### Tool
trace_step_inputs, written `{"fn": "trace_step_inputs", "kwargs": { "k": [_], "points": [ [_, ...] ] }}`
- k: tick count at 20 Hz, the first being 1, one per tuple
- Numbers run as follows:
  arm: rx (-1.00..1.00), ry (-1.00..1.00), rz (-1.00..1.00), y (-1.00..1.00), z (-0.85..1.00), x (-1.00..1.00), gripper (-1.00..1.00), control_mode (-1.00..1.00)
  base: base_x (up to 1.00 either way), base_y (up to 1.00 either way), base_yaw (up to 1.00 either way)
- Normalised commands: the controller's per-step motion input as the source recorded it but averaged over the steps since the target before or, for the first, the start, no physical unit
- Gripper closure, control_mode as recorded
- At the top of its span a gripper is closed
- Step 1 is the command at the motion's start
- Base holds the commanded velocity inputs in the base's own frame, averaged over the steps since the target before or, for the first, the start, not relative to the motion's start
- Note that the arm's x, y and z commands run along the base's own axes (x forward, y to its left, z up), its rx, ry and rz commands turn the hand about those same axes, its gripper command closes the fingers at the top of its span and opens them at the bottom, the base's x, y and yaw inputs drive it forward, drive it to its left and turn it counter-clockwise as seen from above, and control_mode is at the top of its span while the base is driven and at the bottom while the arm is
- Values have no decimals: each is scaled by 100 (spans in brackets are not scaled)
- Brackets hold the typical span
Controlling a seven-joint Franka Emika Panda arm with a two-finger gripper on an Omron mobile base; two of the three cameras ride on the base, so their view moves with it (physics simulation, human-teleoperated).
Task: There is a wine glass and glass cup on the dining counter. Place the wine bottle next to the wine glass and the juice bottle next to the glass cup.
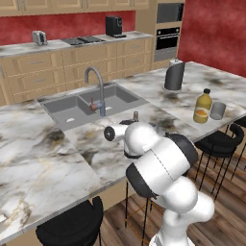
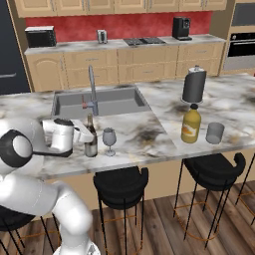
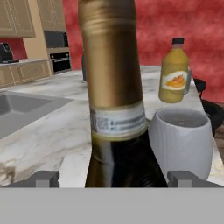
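Wine bottle (image 2: 90,136) stands lower left in the right base view, just beside the wine glass (image 2: 109,141) on the table (image 2: 149,134); juice bottle (image 2: 191,125) sits near the glass cup (image 2: 215,133), centre right. Hand view: tool (image 3: 114,178) open, fingertips (image 3: 43,178) straddling the bottle. Both placements look done; retreat remains.

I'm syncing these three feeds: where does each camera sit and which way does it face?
Left base view: behind the arm's left, over the dining counter; white arm lower right.
Right base view: behind its right; arm lower left, gripper open by the wine bottle.
Hand view: along the fingers, at the bottle's neck.
All share the juice bottle.
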Motion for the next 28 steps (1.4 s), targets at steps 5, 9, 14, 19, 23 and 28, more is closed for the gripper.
{"fn": "trace_step_inputs", "kwargs": {
  "k": [5, 9, 14, 19, 23, 28],
  "points": [
    [1, -5, 0, 0, -15, -13, -100, -100, 0, 0, 0],
    [0, -3, 0, 1, -14, -10, -100, -100, 0, 0, 0],
    [0, -3, 0, 4, -11, -3, -100, -100, 0, 0, 0],
    [0, -1, 0, 1, -7, 0, -100, -100, 0, 0, 0],
    [0, 0, 0, 10, -5, -5, -100, -100, 0, 0, 0],
    [0, -1, -3, 15, -5, -6, -100, -100, 0, 0, 0]
  ]
}}
